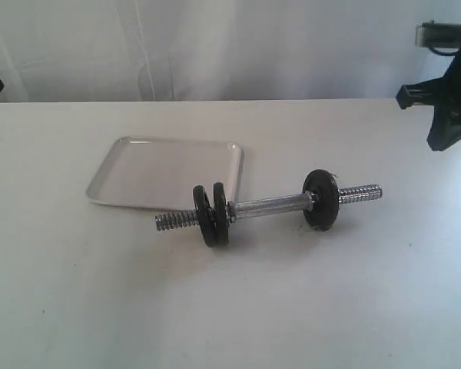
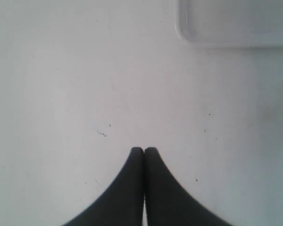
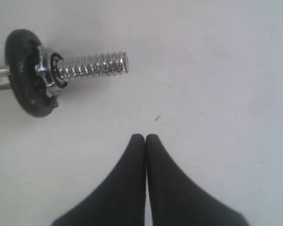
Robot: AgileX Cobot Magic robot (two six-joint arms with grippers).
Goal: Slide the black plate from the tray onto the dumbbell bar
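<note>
The black plate (image 1: 202,215) sits threaded on the dumbbell bar (image 1: 273,205), which lies on the desk (image 1: 230,307).

Exterior view: the black plate is the outer of two discs at the bar's end just beside the tray (image 1: 165,171); a single disc (image 1: 320,198) sits toward the bar's other end. Left wrist view: the left gripper (image 2: 144,149), fingertips pressed together, is over the desk on the tray side of the bar. Right wrist view: the right gripper (image 3: 145,136), fingertips touching and clamping nothing, is near the bar's threaded end.
</note>
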